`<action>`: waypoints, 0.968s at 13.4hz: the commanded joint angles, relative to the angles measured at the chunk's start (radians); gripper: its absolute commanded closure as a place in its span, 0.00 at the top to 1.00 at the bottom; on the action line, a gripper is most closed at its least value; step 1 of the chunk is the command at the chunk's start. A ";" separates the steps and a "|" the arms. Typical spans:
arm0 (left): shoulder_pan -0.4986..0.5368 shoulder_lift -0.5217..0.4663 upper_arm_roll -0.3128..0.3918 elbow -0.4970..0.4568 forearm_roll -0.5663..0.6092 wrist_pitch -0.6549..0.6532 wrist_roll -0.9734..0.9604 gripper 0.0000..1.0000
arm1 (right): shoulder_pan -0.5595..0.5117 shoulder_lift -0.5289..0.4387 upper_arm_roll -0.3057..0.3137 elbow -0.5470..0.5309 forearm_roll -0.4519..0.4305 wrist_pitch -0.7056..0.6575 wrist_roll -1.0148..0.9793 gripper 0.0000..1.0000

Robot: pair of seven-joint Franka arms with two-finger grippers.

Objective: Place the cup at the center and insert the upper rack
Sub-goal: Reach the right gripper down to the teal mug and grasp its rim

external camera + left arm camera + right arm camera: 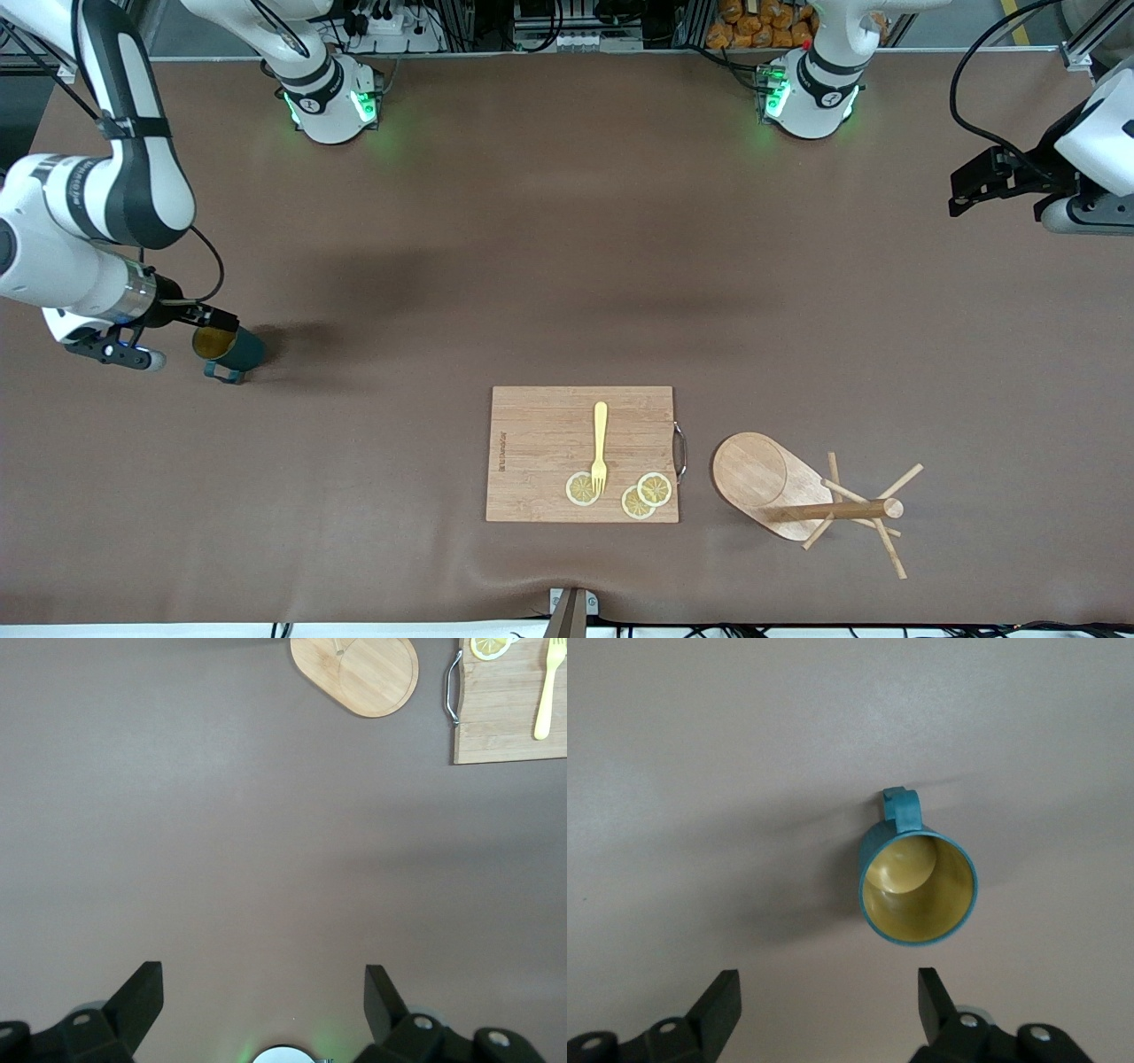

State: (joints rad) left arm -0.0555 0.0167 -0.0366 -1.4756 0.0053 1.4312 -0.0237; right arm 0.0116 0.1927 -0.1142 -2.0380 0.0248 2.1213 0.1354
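Observation:
The dark teal cup (232, 351) with a yellowish inside stands on the brown table near the right arm's end, handle toward the front camera. In the right wrist view the cup (918, 887) is just ahead of my open, empty right gripper (828, 992), not touching it. The right gripper (188, 330) hovers beside the cup. The wooden mug tree (780, 487) stands upright beside the cutting board, toward the left arm's end. Its oval base (359, 673) shows in the left wrist view. My left gripper (264, 988) is open and empty, held high (974, 186) at the left arm's end of the table.
A rectangular wooden cutting board (549, 425) with a metal handle lies near the table's front edge. A yellow fork (600, 443) and three lemon slices (582, 488) lie on it. It also shows in the left wrist view (505, 726).

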 commanded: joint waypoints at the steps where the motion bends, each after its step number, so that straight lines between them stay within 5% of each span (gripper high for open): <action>1: 0.009 0.003 0.000 0.014 -0.008 0.000 0.007 1.00 | -0.007 -0.004 0.002 -0.060 0.010 0.080 0.001 0.86; 8: 0.009 0.011 0.000 0.014 -0.022 0.002 0.019 1.00 | -0.032 0.080 0.004 -0.116 0.012 0.230 0.003 0.76; 13: 0.009 0.025 0.000 0.014 -0.025 0.002 0.013 1.00 | -0.028 0.102 0.004 -0.148 0.026 0.310 0.003 0.44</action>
State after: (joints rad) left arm -0.0510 0.0351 -0.0366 -1.4755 -0.0034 1.4316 -0.0237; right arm -0.0102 0.3016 -0.1144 -2.1817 0.0364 2.4232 0.1351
